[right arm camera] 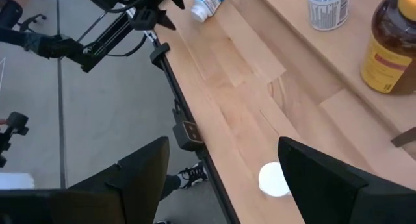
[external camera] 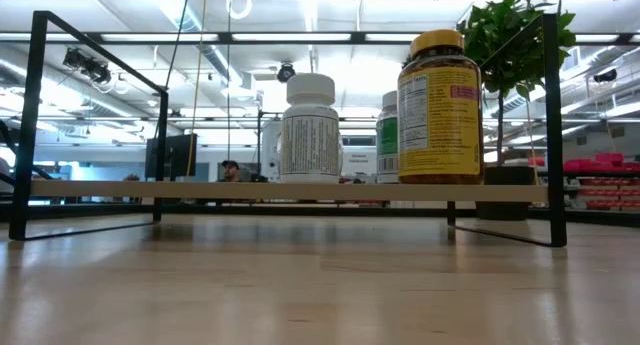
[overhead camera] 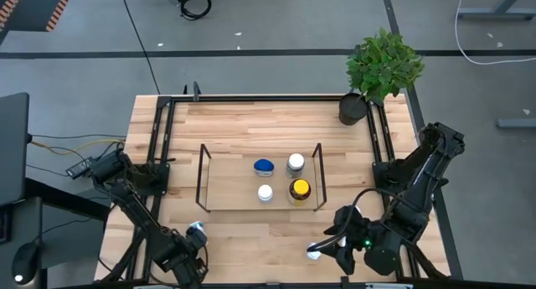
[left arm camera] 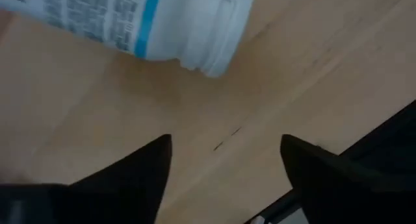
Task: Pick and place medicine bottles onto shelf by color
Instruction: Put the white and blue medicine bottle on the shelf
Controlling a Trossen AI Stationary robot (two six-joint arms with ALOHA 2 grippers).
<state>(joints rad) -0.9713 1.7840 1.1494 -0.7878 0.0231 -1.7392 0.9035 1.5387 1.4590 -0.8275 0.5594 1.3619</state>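
The shelf (overhead camera: 203, 178) stands mid-table and carries a blue-capped bottle (overhead camera: 265, 166), two white-capped bottles (overhead camera: 296, 162) (overhead camera: 265, 193) and an amber bottle with a yellow cap (overhead camera: 300, 189). Another white-capped bottle (left arm camera: 149, 19) lies on its side on the wood near the table's front left (overhead camera: 197, 233). My left gripper (left arm camera: 224, 143) hangs open above the table just short of that bottle's cap, pointing down (overhead camera: 189, 257). At the front right, my right gripper (right arm camera: 224, 146) is open and slants down over a white-capped bottle (right arm camera: 274, 180) standing near the table's edge (overhead camera: 313, 252).
A potted plant (overhead camera: 381, 64) in a black pot (overhead camera: 353, 109) stands at the far right corner. A black frame (overhead camera: 159, 155) edges the table. Bare wood lies in front of the shelf. The low view shows a person (external camera: 230, 170) far behind the table.
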